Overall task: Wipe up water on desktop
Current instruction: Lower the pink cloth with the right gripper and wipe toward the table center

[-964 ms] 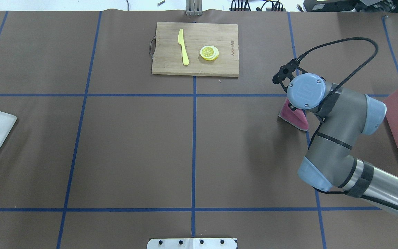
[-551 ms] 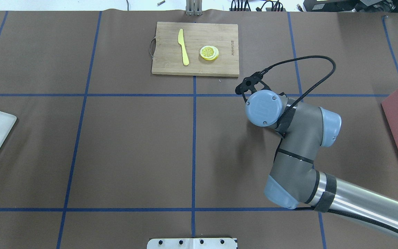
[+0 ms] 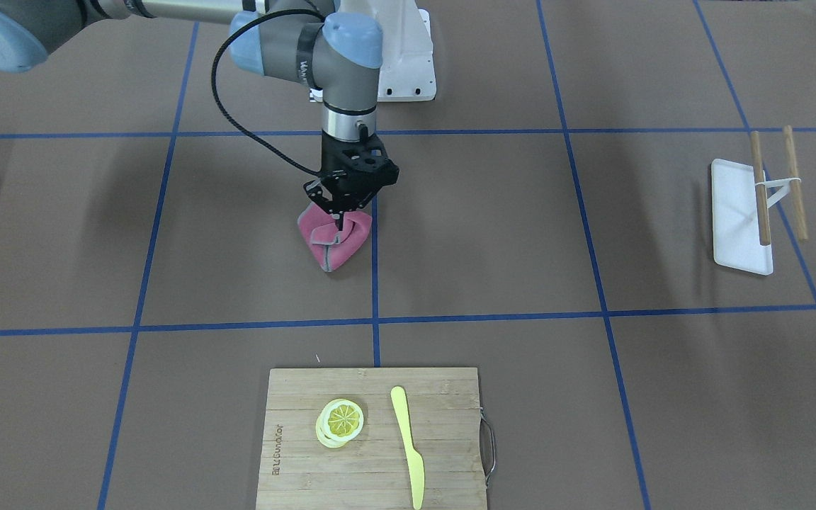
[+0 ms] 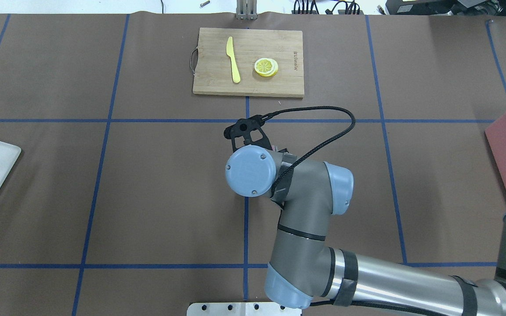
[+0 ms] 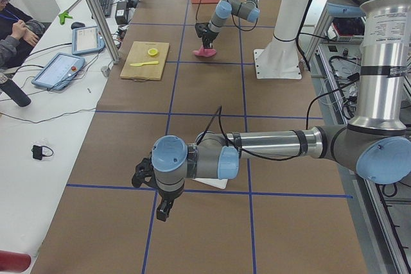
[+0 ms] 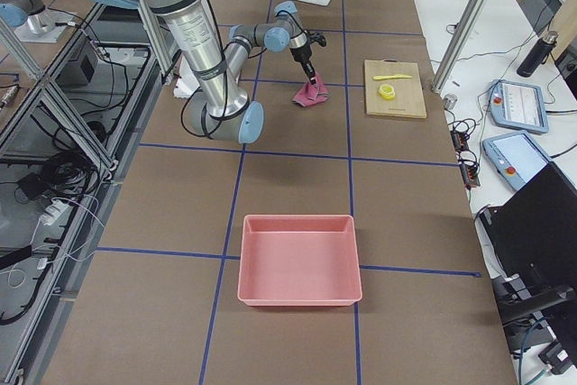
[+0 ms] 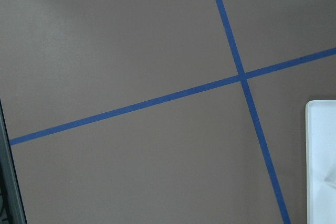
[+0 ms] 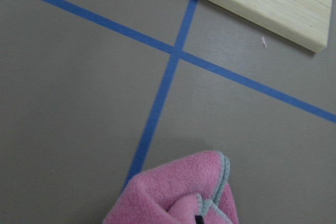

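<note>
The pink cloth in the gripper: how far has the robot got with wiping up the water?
Done: the right gripper has the pink cloth pinched, bunched up. In hand: the cloth hangs down onto the desktop beside the centre tape line, apparently touching the surface. Left: hard to judge; no water shows in any view, so I cannot tell what remains to wipe.

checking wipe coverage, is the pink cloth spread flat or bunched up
Bunched up: the pink cloth stands in folds, pinched at its top by the right gripper, not spread flat.
</note>
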`<state>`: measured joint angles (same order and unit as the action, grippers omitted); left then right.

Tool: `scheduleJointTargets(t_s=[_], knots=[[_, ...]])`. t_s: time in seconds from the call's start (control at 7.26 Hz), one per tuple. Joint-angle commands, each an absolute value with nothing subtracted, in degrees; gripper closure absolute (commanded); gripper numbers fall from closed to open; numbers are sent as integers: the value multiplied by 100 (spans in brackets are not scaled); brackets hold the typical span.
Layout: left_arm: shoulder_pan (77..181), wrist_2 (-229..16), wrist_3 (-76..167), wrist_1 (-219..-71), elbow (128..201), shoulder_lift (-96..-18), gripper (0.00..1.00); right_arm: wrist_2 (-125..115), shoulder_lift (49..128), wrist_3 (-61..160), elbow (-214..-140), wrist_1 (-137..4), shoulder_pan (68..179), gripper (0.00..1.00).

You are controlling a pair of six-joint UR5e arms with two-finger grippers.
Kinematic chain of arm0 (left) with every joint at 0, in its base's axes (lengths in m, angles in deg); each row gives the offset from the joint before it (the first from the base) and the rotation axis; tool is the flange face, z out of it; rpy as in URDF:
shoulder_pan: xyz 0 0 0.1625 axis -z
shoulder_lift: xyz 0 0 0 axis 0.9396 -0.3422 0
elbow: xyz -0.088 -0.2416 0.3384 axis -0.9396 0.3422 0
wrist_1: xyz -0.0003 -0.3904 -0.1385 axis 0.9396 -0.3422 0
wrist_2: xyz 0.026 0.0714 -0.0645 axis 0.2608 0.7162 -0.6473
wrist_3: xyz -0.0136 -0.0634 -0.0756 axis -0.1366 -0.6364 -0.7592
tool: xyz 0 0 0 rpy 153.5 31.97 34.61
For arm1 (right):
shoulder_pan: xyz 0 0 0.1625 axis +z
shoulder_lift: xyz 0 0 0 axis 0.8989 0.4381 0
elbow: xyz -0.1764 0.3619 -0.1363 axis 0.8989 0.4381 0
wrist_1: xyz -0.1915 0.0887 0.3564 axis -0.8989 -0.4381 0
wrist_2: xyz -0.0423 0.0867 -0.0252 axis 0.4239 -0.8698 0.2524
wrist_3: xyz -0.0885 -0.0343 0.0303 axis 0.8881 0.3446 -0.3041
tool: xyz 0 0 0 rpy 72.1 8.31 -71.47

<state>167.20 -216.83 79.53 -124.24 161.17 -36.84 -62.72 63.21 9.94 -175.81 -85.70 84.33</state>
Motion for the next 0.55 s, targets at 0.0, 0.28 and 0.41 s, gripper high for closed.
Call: scheduleJointTargets(t_s=[0.0, 0.28, 0.41], knots=[[16720, -21688, 7953, -12425, 16126, -3679, 1, -6281, 6184, 702, -17429, -8663, 8335, 100], [16728, -21697, 7953, -12425, 16126, -3679, 1, -6307, 7042, 1277, -18347, -9415, 8344, 100], [16720, -21697, 7953, -12425, 16135, -3679, 1, -6298, 7517, 1621, -18962, -9968, 8379, 100]])
